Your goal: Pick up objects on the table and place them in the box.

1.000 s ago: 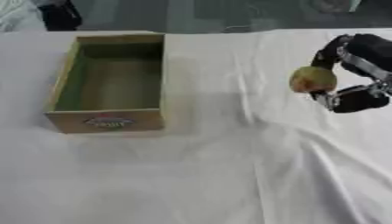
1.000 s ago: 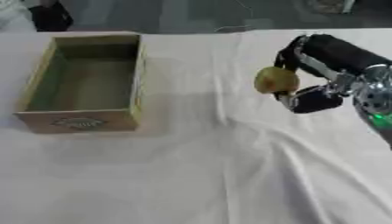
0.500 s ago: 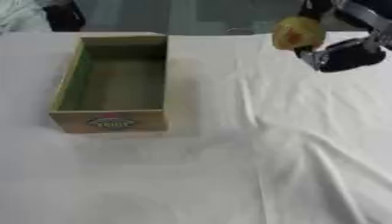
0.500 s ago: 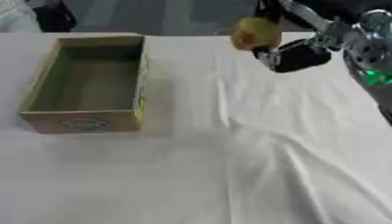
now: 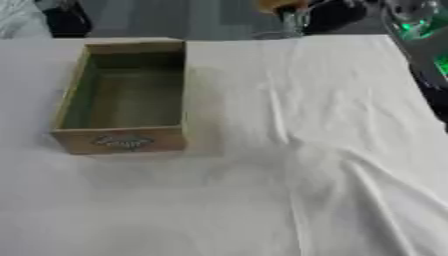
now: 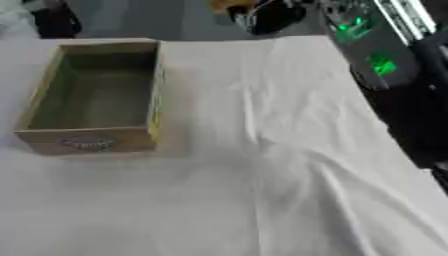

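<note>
The box and the robot's right arm interrupt the open tablecloth [image 5: 306,175].

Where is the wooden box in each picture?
Left eye view: the box sits on the left side, about halfway up, with its open top showing.
Right eye view: the box is again on the left, a bit closer to the left edge.
Shared landmark: the label on the box's near wall shows in both.

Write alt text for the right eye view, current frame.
An open, empty wooden box with a label on its near end sits at the left of a table under a wrinkled white cloth. At the top edge, the robot's black right hand holds a round yellowish object, mostly cut off by the frame, beyond the box.
</note>
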`<state>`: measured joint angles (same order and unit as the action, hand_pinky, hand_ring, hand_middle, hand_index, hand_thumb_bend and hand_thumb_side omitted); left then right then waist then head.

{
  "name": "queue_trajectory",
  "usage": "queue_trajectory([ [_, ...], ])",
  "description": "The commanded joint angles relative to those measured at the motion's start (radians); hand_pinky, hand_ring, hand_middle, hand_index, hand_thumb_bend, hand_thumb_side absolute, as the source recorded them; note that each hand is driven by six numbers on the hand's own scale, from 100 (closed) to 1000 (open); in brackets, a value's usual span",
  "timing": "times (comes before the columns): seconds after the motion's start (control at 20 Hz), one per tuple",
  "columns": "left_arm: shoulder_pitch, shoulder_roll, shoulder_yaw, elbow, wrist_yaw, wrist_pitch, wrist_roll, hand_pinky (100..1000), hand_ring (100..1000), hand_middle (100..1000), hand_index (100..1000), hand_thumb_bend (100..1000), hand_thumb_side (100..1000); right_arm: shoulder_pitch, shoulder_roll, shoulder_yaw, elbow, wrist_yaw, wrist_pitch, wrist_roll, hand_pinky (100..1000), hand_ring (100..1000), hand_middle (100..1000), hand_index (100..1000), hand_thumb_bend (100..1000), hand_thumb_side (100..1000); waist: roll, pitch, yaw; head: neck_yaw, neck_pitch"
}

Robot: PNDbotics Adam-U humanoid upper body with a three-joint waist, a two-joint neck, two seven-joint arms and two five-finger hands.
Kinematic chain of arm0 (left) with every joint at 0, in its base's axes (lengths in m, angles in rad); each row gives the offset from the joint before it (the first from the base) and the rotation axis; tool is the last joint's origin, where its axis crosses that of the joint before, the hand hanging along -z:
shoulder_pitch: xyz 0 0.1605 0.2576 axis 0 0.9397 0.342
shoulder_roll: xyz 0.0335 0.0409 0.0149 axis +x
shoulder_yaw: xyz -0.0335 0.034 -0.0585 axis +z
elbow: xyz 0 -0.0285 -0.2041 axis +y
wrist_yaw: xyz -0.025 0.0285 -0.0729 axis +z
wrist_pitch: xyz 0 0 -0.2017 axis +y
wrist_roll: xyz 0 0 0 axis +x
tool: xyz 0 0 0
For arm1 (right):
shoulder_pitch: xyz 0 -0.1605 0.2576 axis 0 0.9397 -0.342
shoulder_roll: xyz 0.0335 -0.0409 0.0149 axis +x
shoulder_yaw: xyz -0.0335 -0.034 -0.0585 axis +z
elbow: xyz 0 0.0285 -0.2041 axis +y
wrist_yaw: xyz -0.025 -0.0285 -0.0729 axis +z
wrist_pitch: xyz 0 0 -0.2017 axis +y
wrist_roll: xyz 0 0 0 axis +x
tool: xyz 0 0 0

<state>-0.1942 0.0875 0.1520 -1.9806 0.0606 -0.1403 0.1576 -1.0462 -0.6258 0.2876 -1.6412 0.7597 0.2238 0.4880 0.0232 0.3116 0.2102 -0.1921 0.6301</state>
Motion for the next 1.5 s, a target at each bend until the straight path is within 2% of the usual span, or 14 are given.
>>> queue_trajectory([
  [0.05,-0.007,0.009,-0.005,-0.019,0.002,-0.001,-0.008,450,513,502,785,100,962,-0.066,0.077,0.001,0.079,0.053,-0.019,-0.012,704,584,395,579,100,101,0.0,-0.015,0.007,-0.015,-0.01],
  [0.4,-0.016,0.004,-0.014,-0.019,0.01,0.001,-0.019,450,513,502,785,100,962,-0.147,0.248,0.018,0.259,0.148,-0.052,-0.041,704,580,390,574,100,100,-0.006,-0.004,0.041,-0.045,-0.031],
  [0.8,-0.028,-0.002,-0.022,-0.019,0.018,-0.001,-0.029,450,513,502,785,100,962,-0.169,0.407,0.008,0.422,0.257,-0.076,-0.104,704,572,383,568,100,100,-0.007,0.01,0.076,-0.083,-0.043],
  [1.1,-0.039,-0.006,-0.029,-0.019,0.024,-0.003,-0.036,451,512,502,785,100,962,-0.161,0.508,-0.009,0.529,0.329,-0.075,-0.161,704,570,380,563,100,100,-0.01,0.022,0.099,-0.136,-0.047],
  [1.5,-0.058,-0.01,-0.036,-0.019,0.031,-0.005,-0.045,451,512,502,785,100,964,-0.155,0.602,-0.056,0.695,0.469,-0.052,-0.276,704,586,405,593,100,123,-0.019,0.045,0.133,-0.166,-0.069],
])
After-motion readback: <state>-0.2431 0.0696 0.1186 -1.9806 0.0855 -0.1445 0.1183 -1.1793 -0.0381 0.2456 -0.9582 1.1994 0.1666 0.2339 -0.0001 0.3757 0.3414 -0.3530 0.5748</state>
